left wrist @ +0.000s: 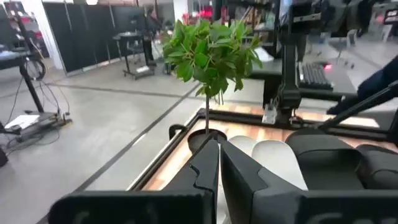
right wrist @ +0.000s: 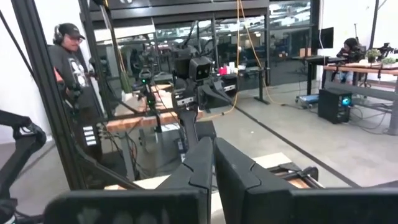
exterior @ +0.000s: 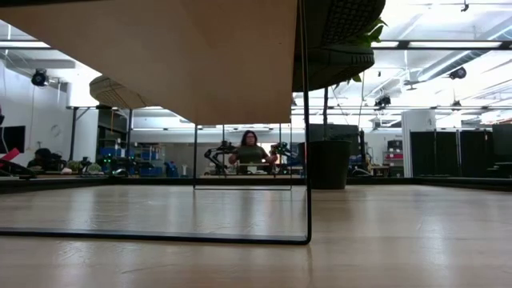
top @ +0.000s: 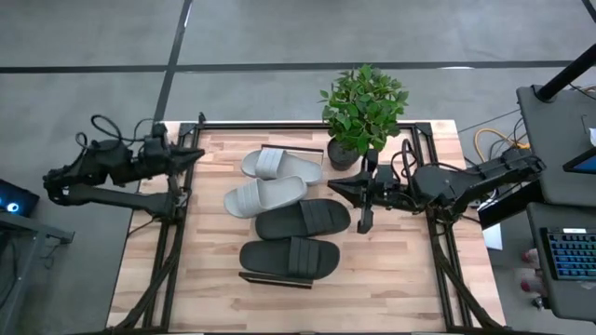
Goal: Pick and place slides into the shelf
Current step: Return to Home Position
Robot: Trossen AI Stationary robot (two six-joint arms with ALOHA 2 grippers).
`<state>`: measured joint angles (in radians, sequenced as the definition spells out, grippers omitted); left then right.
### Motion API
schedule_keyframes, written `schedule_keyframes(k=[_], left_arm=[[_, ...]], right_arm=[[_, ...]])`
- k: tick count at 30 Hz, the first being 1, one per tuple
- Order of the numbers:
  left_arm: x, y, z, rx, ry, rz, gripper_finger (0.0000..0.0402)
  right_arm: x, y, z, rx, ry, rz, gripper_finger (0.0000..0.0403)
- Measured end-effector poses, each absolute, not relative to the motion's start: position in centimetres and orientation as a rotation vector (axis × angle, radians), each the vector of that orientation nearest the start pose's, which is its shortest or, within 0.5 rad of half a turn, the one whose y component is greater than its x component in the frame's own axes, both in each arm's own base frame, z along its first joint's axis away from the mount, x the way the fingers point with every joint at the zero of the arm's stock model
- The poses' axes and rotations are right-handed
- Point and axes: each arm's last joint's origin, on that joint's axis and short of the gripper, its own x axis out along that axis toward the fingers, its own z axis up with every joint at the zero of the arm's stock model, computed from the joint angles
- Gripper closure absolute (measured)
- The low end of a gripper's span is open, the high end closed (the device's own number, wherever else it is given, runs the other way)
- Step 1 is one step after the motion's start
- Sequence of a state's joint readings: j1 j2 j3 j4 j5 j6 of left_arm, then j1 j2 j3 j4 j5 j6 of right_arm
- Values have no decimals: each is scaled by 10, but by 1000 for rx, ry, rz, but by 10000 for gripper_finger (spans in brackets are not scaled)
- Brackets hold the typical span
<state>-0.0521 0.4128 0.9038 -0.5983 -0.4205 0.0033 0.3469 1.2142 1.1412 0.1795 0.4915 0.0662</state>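
Grey slides (top: 282, 163) and black slides (top: 303, 219) lie in a row on the wooden shelf (exterior: 176, 64). We see the left gripper (top: 197, 155) at the table's left edge and the right gripper (top: 333, 189) just beside a black slide, both closed and empty.

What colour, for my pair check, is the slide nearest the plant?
Pale grey slide, clearest in the high view.
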Motion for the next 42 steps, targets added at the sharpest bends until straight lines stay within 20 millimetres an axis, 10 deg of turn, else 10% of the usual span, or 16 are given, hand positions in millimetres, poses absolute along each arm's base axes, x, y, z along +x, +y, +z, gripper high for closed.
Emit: schedule_keyframes(k=[13,42], left_arm=[[38,7,276,20,50,267,402],[72,-1,229,95,67,56,401]], right_arm=[[249,76,406,79,-81,-137,394],[245,75,403,124,-42,-118,394]])
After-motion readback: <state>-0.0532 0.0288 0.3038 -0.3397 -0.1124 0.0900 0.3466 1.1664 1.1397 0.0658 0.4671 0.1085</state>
